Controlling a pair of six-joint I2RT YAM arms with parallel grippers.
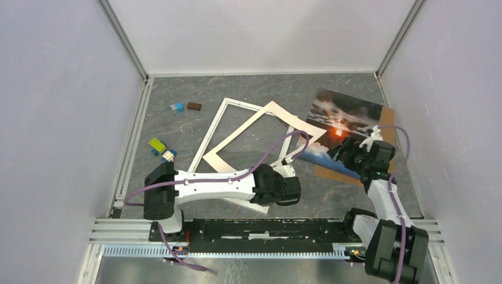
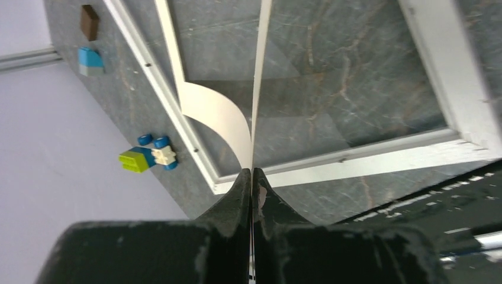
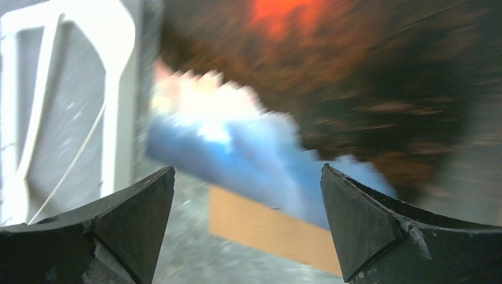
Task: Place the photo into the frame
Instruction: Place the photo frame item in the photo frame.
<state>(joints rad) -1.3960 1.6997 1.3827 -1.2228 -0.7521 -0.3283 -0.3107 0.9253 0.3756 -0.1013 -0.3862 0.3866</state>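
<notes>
L end effector [image 2: 253, 177] is clamped fully shut on a thin cream mat [image 1: 299, 122]. The wrist cam shows the sheet edge-on between the two black fingers, w/ its far part curling away over the frame. From the top cam the mat is a window-cut border. It is tilted across the frame's right half, and its right corner reaches toward the photo. Can't tell whether that corner touches the print.

The frame [image 1: 208, 135] lies flat on the grey bench [image 1: 266, 89], centre-left and rotated approx. diagonal. It holds no print; bench surface shows through its opening.

The photo [image 1: 346, 115] sits face up at the right side of the bench, outside the frame, angled. It rests on a brown backing board [image 1: 388, 115] that sticks out past its right and lower edges.

R end effector [image 3: 248, 168] is spread wide w/ nothing between its fingers. It hangs just above the photo's blue lower area. The wrist view is blurred, so contact w/ the print is probably nil but not certain.

Far left of the bench:
- a blue-grey brick [image 1: 176, 107] beside a brown brick [image 1: 194, 106]
- nearer the arms, a green/blue/cream brick cluster [image 1: 161, 149]

All are apart from the frame.
</notes>
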